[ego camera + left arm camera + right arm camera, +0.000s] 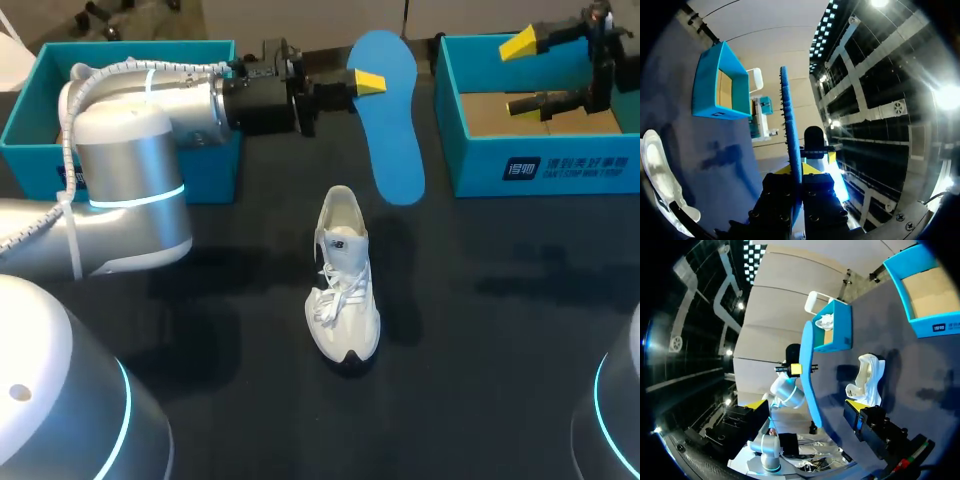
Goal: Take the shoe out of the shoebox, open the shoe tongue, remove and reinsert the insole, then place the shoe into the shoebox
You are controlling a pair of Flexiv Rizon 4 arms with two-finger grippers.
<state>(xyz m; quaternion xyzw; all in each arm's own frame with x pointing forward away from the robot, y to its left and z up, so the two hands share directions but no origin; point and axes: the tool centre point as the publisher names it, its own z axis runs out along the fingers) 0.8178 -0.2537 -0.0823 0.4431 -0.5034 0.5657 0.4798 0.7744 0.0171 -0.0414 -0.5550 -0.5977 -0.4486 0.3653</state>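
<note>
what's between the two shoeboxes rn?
In the head view, the blue insole, clamped in the left gripper, is between the left shoebox and the right shoebox. The white shoe stands on the table in front of that gap.

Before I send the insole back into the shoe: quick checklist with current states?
1. Insole grip: the left gripper has its fingers shut on one end of the blue insole. ok
2. Shoe pose: the white shoe stands upright on the table, opening facing up. ok
3. Tongue pulled open far enough for the insole: cannot tell
4. Shoe steadied: nothing touches or holds it. not ok
5. Right gripper free to help: fingers open, empty, over the right shoebox, well away from the shoe. ok
</note>
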